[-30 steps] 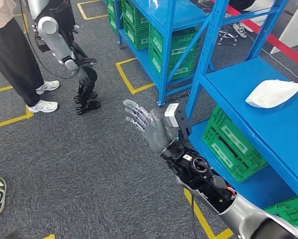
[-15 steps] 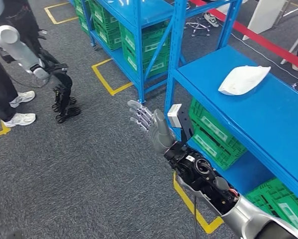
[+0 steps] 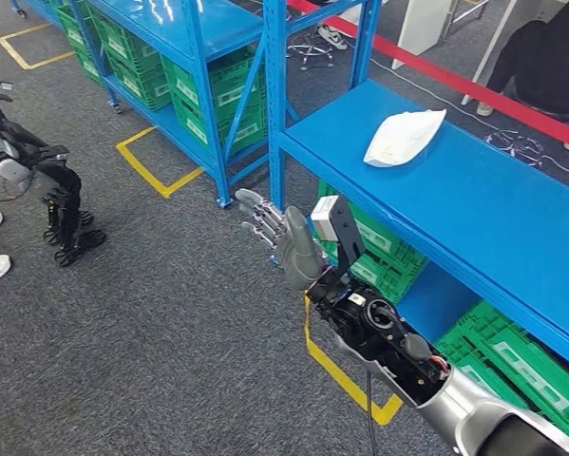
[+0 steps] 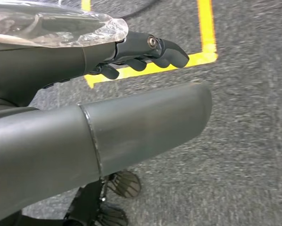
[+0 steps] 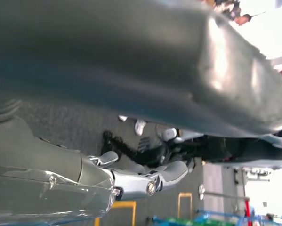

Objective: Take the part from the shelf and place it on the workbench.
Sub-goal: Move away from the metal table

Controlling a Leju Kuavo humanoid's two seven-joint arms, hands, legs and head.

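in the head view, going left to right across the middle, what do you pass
Second robot's dark legs → yellow floor marking → right hand → white bagged part on the blue shelf.

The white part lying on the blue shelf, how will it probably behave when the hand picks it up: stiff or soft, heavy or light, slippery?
The white part looks like something in a wrinkled bag, so its surface will probably yield and may slip. It lies flat on the blue shelf, so rolling seems unlikely. It appears thin, likely light. The right hand is open and away from it.
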